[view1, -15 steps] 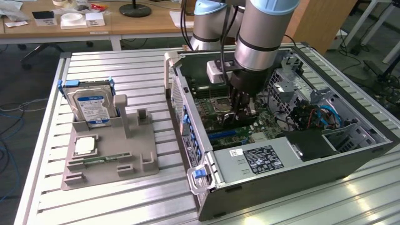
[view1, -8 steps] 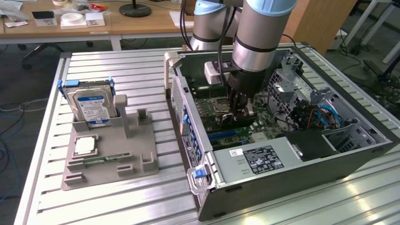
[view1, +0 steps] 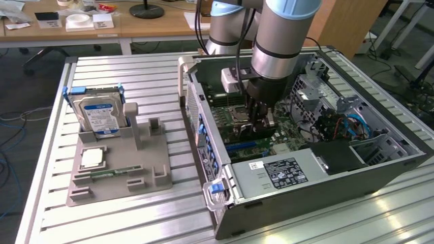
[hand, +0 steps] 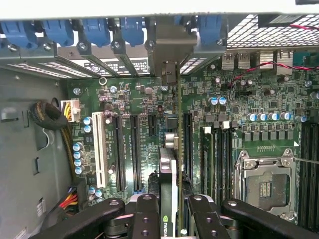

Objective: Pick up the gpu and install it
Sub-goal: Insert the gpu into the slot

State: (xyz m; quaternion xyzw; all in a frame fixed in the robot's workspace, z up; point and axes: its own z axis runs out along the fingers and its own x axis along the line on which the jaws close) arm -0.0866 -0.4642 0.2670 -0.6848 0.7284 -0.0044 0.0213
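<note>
Hanging inside the open computer case [view1: 379, 168], the gripper [view1: 261, 118] has its fingers [hand: 144, 219] clamped on the gpu [hand: 168, 194], which it holds edge-on above the motherboard [hand: 249, 99]; in the wrist view the card's thin green board runs straight away from the camera toward its silver bracket [hand: 168, 47] at the case's rear wall, beside the blue slot latches [hand: 94, 27]. The card sits over the long black expansion slots [hand: 187, 139], though I cannot tell whether its lower edge is already in one or just above it.

The risks look like alignment ones; if the card is tilted or offset sideways, pressing down could jam its edge against the slot wall or the neighbouring components rather than seat it; the bracket could catch on the rear opening and hold one end high; a grip this narrow on a thin board might also let the card pivot under load.

On the table [view1: 135, 223], the grey fixture [view1: 119, 173] carries a hard drive [view1: 98, 116].
</note>
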